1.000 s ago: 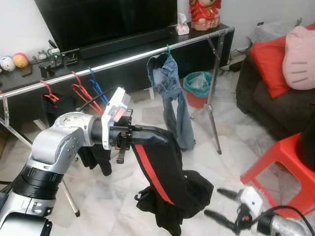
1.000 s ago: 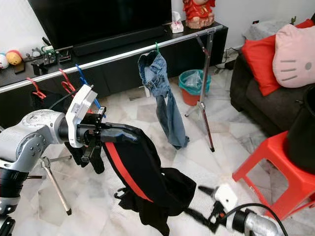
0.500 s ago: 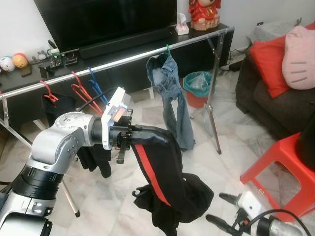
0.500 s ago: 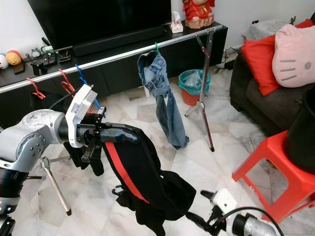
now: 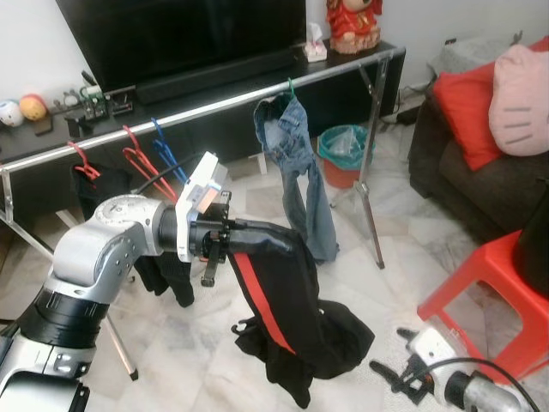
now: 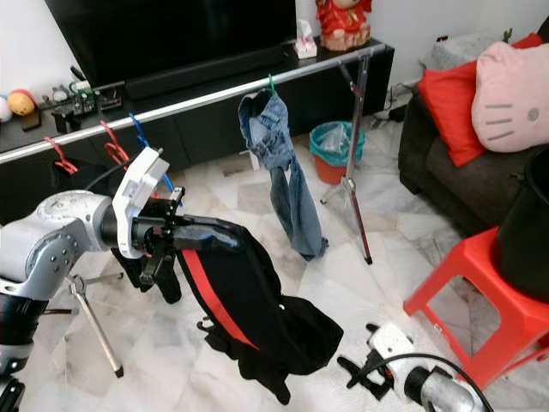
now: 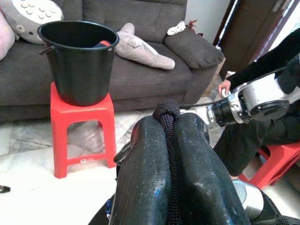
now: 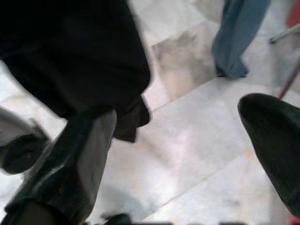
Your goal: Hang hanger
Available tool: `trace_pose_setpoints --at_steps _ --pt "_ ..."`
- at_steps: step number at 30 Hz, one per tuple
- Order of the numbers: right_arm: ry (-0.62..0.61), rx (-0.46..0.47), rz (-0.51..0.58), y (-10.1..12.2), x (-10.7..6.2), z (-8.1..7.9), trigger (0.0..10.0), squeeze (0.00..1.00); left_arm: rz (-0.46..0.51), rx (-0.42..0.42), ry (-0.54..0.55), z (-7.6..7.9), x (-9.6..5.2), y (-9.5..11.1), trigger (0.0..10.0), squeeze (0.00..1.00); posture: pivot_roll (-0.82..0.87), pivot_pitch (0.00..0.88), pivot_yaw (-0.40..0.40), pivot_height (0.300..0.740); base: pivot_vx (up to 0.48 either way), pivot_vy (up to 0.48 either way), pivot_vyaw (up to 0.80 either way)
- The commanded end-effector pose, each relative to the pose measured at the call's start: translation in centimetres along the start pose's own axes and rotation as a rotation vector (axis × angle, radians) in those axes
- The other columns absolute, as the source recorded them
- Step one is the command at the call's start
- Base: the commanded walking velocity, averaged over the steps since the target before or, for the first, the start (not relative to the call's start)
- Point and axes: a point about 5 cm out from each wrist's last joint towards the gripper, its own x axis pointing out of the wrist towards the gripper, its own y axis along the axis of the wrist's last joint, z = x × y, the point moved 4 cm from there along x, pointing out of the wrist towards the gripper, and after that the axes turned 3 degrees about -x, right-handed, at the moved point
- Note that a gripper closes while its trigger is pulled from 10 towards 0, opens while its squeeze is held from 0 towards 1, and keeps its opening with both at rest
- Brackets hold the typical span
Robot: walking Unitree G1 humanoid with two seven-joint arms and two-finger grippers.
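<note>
Two black fingers of the left gripper point(image 7: 171, 154) pinch the black red-striped trousers point(image 5: 287, 318), held before the silver rail point(image 5: 214, 105); right gripper point(image 8: 187, 154) gapes wide above marble floor point(image 6: 257, 206).

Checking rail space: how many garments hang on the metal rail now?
2: blue jeans toward the right end of the rail, and a dark garment at its left, partly hidden behind the left arm; more may be hidden.

Head stereo downward (wrist views fingers-close)
</note>
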Motion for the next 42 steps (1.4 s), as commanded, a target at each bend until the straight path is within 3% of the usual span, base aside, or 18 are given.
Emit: trace_pose_setpoints --at_steps 1,3,5,12,24,25,26,27,28,42 --pt "-0.040 -0.024 -0.003 0.0 0.1 0.3 10.0 0.00 0.009 0.044 -0.026 0.6 -0.3 1.2 10.0 0.00 0.10 0.006 0.154 0.740 0.000 0.000 0.00" --pt "-0.060 -0.019 0.007 0.2 0.2 0.6 10.0 0.00 0.008 0.044 -0.026 0.6 -0.2 1.2 10.0 0.00 0.11 0.000 0.152 0.740 0.000 0.000 0.00" --pt "0.014 0.024 0.024 0.3 0.5 -0.3 10.0 0.00 0.008 0.044 -0.030 0.8 -0.2 1.2 10.0 0.00 0.11 0.000 0.151 0.740 0.000 0.000 0.00" --pt "0.066 0.052 0.046 0.8 1.4 -1.2 10.0 0.00 0.009 0.047 -0.041 1.0 -0.1 1.4 10.0 0.00 0.12 0.007 0.152 0.740 0.000 0.000 0.00" --pt "0.103 0.092 0.094 2.8 3.0 -1.3 10.0 0.00 0.010 0.048 -0.044 1.3 -0.1 1.6 10.0 0.00 0.14 0.013 0.150 0.740 0.000 0.000 0.00" --pt "0.130 0.118 0.111 3.1 3.2 -1.6 4.6 0.00 0.010 0.048 -0.044 1.3 -0.1 1.6 10.0 0.00 0.14 0.013 0.150 0.740 0.000 0.000 0.00" --pt "0.149 0.136 0.123 3.3 3.3 -1.9 4.6 0.00 0.010 0.046 -0.044 1.3 -0.1 1.6 10.0 0.00 0.15 0.015 0.150 0.740 0.000 0.000 0.00" --pt "0.172 0.150 0.137 3.5 3.3 -2.1 1.8 0.00 0.010 0.046 -0.043 1.3 -0.1 1.6 10.0 0.00 0.15 0.016 0.150 0.740 0.000 0.000 0.00" --pt "0.197 0.166 0.149 3.6 3.4 -2.4 0.0 0.00 0.010 0.046 -0.043 1.3 -0.1 1.6 10.0 0.00 0.15 0.016 0.150 0.740 0.000 0.000 0.00" --pt "0.311 0.232 0.180 3.8 3.2 -3.6 0.0 0.00 0.008 0.041 -0.036 1.2 0.0 1.5 10.0 0.00 0.14 0.022 0.154 0.740 0.000 0.000 0.00"
